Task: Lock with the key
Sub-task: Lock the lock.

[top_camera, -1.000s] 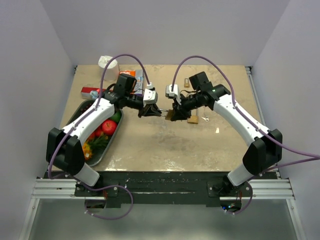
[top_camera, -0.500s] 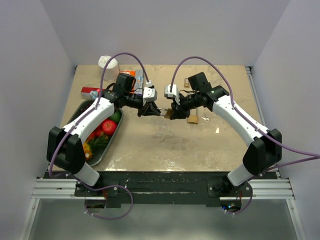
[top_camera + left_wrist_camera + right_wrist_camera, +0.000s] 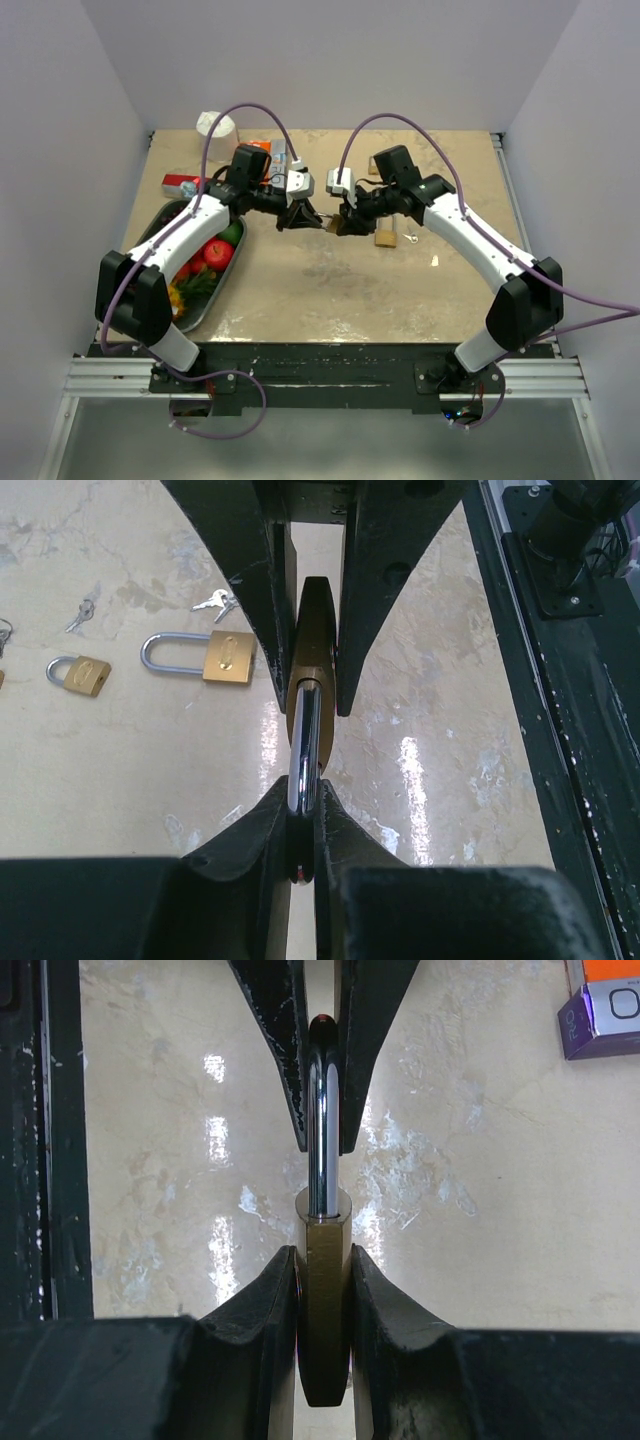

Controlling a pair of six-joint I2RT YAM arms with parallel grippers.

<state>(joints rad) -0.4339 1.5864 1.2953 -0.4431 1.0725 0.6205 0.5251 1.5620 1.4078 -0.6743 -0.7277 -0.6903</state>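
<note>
Left jaws clamp the shackle (image 3: 303,765), right jaws the brass body (image 3: 322,1300) of the padlock (image 3: 336,226), held above the middle of the table (image 3: 330,290). Pushing off-axis could twist it free and drop it. The keys (image 3: 215,602) lie at ten o'clock in the left wrist view, out of either grip.

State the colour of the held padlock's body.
Brass-gold; the padlock shows best in the right wrist view.
</note>
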